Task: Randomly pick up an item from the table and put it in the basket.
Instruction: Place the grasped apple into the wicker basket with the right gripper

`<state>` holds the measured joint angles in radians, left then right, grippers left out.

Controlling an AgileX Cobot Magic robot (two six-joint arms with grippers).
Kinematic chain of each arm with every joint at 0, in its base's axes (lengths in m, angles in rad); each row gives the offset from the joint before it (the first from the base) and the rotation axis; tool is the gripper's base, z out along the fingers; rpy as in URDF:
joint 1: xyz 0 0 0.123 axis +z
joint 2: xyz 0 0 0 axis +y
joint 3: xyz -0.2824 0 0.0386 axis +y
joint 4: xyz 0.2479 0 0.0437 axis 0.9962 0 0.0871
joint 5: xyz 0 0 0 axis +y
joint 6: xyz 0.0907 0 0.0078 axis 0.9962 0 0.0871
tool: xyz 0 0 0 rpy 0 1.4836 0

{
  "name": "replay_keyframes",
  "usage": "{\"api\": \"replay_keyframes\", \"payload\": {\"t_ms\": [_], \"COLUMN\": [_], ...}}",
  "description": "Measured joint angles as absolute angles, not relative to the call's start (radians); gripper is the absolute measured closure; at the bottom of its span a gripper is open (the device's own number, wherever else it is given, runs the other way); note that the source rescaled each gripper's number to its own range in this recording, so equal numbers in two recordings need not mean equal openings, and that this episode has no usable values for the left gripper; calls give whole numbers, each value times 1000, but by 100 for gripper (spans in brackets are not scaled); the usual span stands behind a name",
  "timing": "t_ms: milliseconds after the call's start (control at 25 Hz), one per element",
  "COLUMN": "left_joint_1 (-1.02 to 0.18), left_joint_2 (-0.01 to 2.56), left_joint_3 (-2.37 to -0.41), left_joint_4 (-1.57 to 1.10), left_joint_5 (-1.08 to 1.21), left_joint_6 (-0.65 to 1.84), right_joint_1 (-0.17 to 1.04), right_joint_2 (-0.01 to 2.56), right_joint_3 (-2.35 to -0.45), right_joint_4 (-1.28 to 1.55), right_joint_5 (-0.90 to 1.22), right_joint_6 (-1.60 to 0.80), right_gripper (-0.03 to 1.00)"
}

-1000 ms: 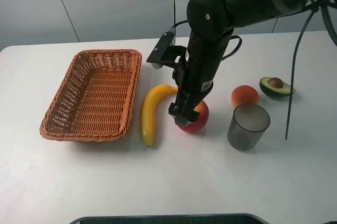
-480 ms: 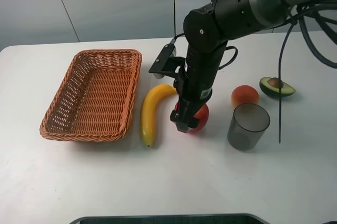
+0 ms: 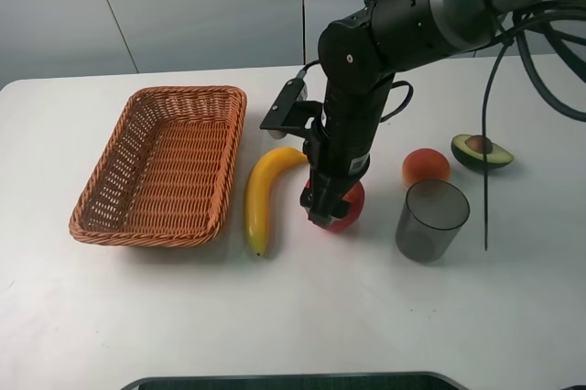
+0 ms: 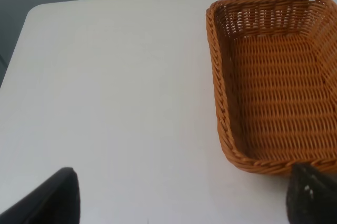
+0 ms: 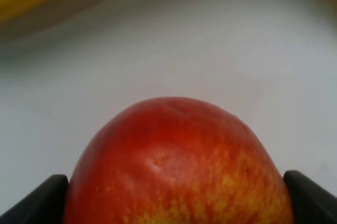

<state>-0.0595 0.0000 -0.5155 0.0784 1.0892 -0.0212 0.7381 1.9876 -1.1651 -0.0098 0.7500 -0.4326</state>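
Fingers (image 5: 37,203) of my right gripper (image 3: 330,211), lower than a second ago, now clamp the apple (image 5: 179,166) on both sides, so it looks ready to lift left toward the basket (image 3: 188,91).

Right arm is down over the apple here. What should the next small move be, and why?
Probably lift the apple with the right tool. Its fingers flank the fruit on both sides, and the apple rests on the table, outside the basket. The fingers already press it.
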Motion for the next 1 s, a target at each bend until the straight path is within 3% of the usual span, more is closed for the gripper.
{"api": "replay_keyframes", "payload": {"t_ms": [320,560,1000], "left_joint_1": [-60,-60,-60], "left_joint_2": [1,1,1], "left_joint_3": [-515,-515,-515], "left_joint_4": [78,78,78], "left_joint_5": [1089,1089,1089], "left_joint_6": [-21,-21,-21], "right_joint_1": [738,738,778], "right_joint_2": [1971,1801,1745], "right_joint_3": [-1165,-1170,-1334], "right_joint_4": [-10,-8,93], "right_joint_5": [758,760,688], "right_joint_6": [-428,-375,-358], "right_gripper": [88,88,88]}}
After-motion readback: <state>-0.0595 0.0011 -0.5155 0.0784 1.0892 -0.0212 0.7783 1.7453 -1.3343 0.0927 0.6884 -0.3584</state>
